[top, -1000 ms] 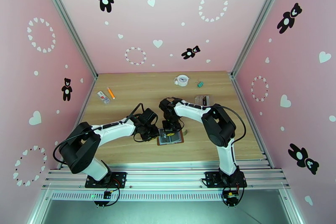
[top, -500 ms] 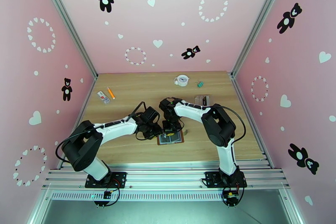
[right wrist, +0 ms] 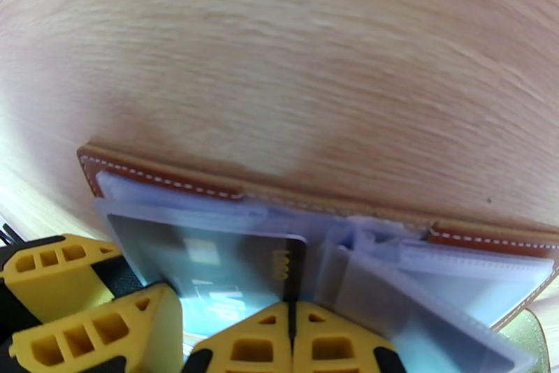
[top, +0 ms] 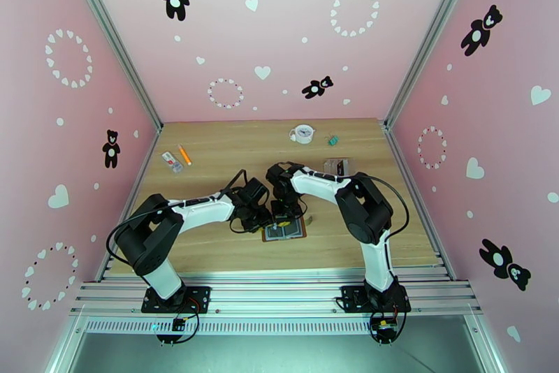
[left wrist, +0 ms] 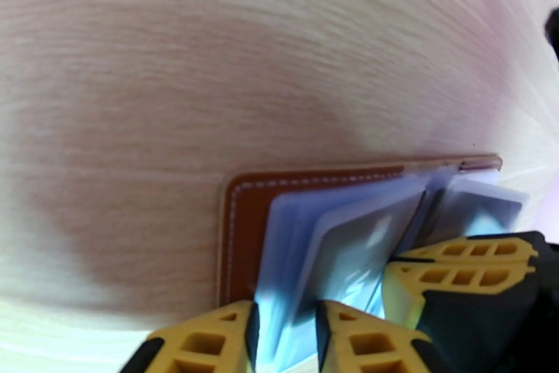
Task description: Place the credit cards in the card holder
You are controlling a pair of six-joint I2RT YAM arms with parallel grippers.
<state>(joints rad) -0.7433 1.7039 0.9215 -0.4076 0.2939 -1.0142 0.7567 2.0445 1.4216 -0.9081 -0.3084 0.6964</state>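
Note:
The card holder (top: 292, 230) lies open on the wooden table, a brown leather wallet (left wrist: 241, 228) with clear sleeves fanned up. A grey-blue credit card (left wrist: 349, 256) sits in one sleeve, and its dark face with gold digits (right wrist: 209, 262) shows in the right wrist view. My left gripper (left wrist: 286, 343) is at the wallet's left edge (top: 264, 222), slightly open, with a pale sleeve running between its yellow fingers. My right gripper (right wrist: 290, 343) is shut, its tips resting on the sleeves at the card's edge (top: 281, 218). Its fingers (left wrist: 461, 262) also show in the left wrist view.
A small white clock (top: 302, 133) and a green bit (top: 333, 139) stand at the back. A crinkly clear pouch (top: 337, 166) lies behind the right arm. An orange pen (top: 184, 154) and a small white item (top: 172, 161) lie at the back left.
The left arm has swung its elbow and gripper to the right, closer to the wallet's left edge. The right arm has stayed on the wallet.

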